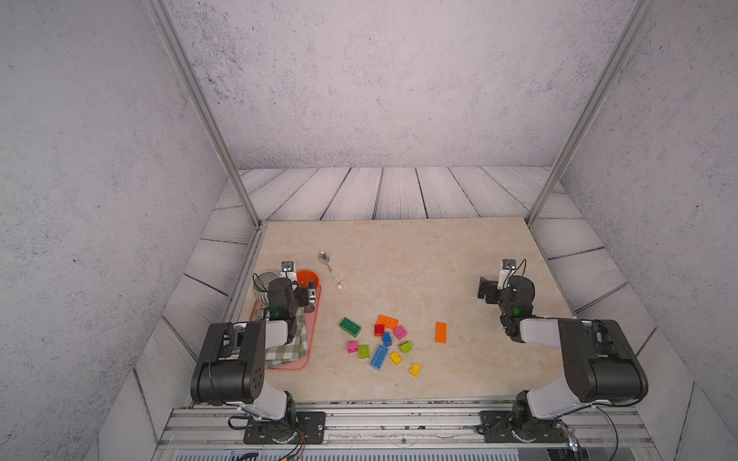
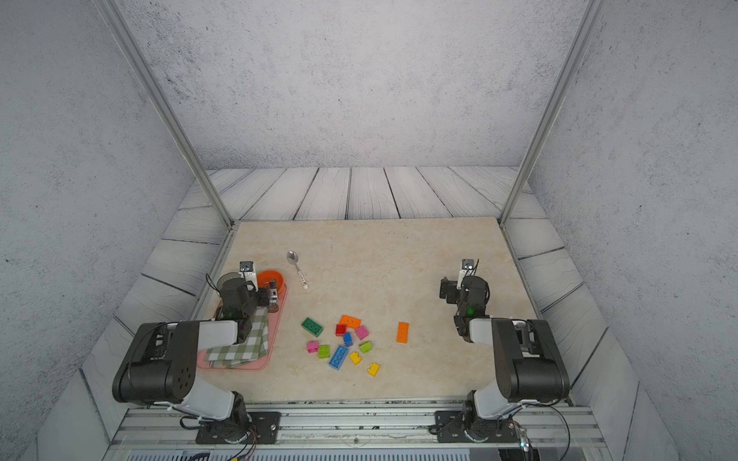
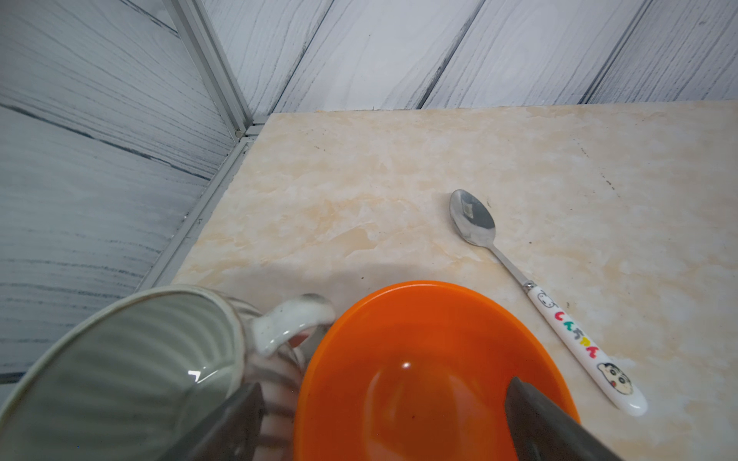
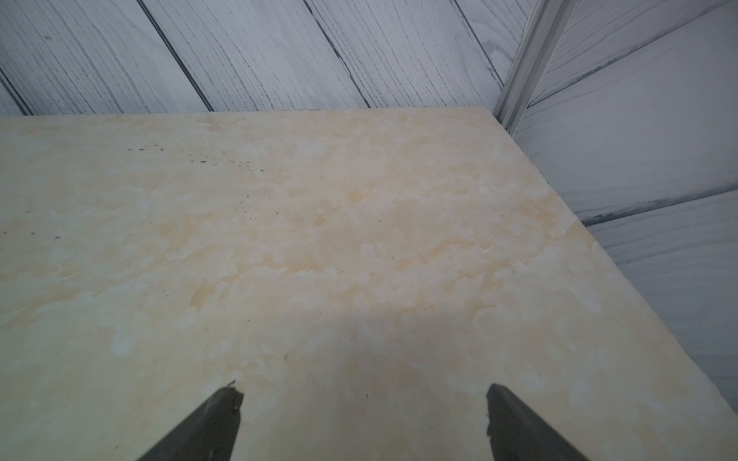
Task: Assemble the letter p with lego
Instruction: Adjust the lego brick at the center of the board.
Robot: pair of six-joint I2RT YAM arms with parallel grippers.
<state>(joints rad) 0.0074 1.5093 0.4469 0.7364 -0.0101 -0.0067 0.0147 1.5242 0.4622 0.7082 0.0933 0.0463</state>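
Left wrist view shows the left gripper with its jaws spread wide and holding nothing, above an orange bowl and a ribbed grey mug. A spoon lies at the right of the frame on the table. In the right wrist view the right gripper is likewise spread apart and empty, over the table. In both top views the lego lies scattered in the lower centre of the frame, between the two arms and well apart from both grippers. A green long brick is at the cluster's left, and an orange long brick lies alone to its right.
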